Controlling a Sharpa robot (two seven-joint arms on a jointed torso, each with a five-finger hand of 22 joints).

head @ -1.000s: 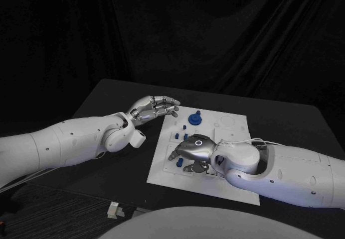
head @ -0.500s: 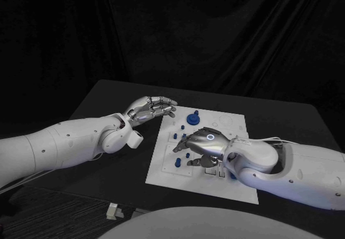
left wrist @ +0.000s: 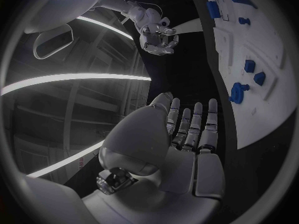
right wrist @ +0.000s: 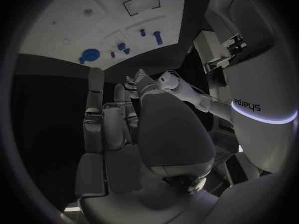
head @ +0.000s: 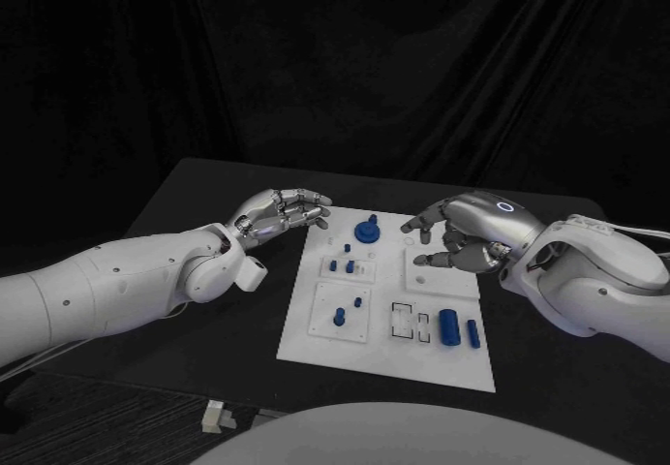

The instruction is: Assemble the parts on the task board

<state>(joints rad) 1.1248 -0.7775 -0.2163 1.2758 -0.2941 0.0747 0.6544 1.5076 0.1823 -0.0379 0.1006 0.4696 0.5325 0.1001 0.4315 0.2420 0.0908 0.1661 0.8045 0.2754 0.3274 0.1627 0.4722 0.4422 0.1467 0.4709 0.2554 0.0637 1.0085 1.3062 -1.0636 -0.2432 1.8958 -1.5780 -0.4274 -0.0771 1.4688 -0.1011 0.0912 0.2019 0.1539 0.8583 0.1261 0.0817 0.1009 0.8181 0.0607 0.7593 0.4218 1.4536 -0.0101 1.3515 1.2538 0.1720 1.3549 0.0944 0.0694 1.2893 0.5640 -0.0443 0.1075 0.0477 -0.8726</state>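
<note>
The white task board (head: 419,363) lies mid-table. On it stand a round blue knob (head: 366,231), small blue pieces (head: 345,263), short pegs (head: 340,316) and, to the right of the empty near slots, a blue cylinder (head: 448,326) beside a thinner bar (head: 473,335). My right hand (head: 468,232) hovers above the board's far right part, fingers loosely bent, holding nothing. My left hand (head: 280,213) hangs just off the board's far left corner, fingers bent and empty. The left wrist view shows the left hand (left wrist: 187,139), the board (left wrist: 261,74), the knob (left wrist: 238,92) and the right hand (left wrist: 159,32). The right wrist view shows the right hand (right wrist: 124,124) above the board (right wrist: 93,20).
The black table (head: 209,194) extends to the left and behind the board, with dark curtain beyond. A small pale object (head: 217,415) lies on the floor by the table's near left edge.
My right hand has lifted off the board's near middle and swung up to the far right, uncovering the blue cylinder and bar beside the empty near slots. The left hand has barely moved.
</note>
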